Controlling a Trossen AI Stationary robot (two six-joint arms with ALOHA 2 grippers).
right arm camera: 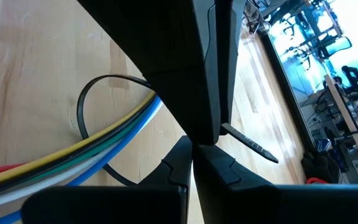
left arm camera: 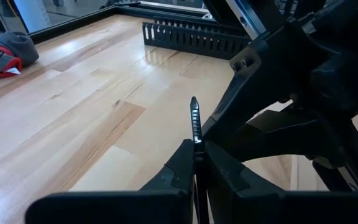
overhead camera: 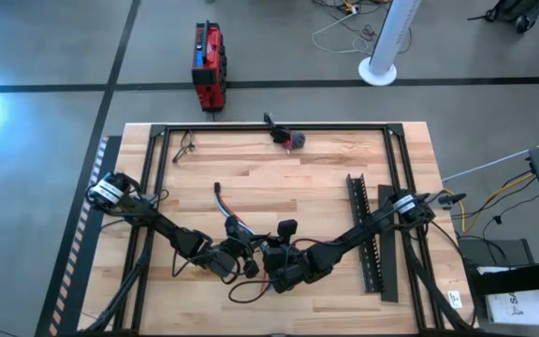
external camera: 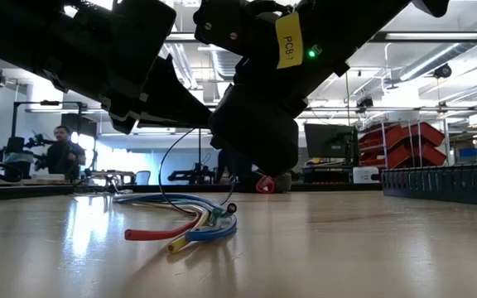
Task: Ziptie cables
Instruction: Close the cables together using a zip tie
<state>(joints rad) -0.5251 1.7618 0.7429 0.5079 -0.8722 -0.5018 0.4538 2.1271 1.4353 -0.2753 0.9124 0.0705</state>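
Two arms: meet low over the counter.
Left end effector: pinched tight on the zip tie.
Right end effector: closed on the zip tie.
Cables: lying on the counter, inside the zip tie loop.

Both arms crowd cables at table front-centre; toothed black rack blocks right.

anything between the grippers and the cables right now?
Yes, the zip tie. The zip tie is already looped around the cables. The left gripper is shut on the tie's toothed tail, the right gripper is shut right beside the bundle. Both meet mid-table over the cables; bare wood around them.
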